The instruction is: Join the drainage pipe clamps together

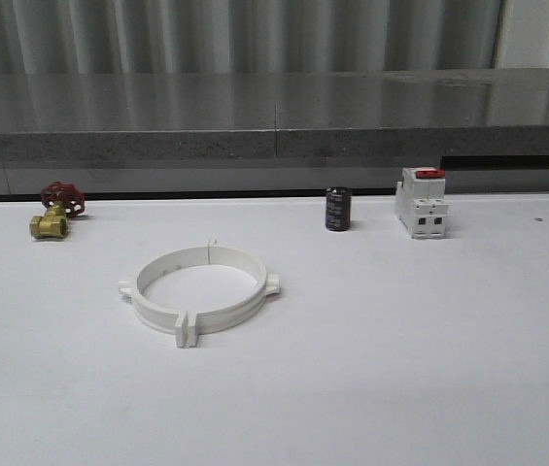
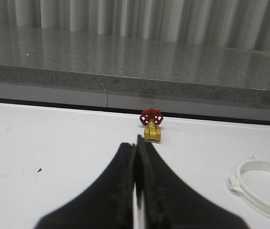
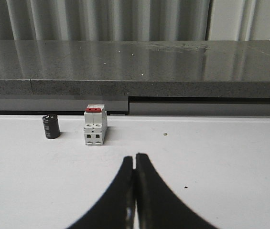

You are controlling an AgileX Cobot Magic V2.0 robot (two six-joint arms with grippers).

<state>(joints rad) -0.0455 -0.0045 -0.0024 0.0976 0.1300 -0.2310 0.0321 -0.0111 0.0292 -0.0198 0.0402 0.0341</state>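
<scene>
Sitting on the white table, a bit to the 9 o'clock side of centre in the front cam, are the two pipe clamps. The halves meet end to end as one flat ring, with small tabs sticking out at roughly 12, 3, 6 and 9 o'clock. Can't tell if they're actually clicked together or just touching.

Other stuff is lined up along the far edge, well apart from the ring and nothing on top of it. At about 10 o'clock from the ring there's a brass valve w/ a red handwheel. At about 1 o'clock is a small black cylinder, looks like a capacitor, and just beside that, further toward 3 o'clock, a white breaker w/ a red top. A grey stone ledge runs behind all of it.

Left gripper has its fingers pressed together w/ nothing between them; the valve is straight ahead of it. Right gripper is the same, fingers pinched closed and empty, w/ the breaker and cylinder ahead of it.
</scene>
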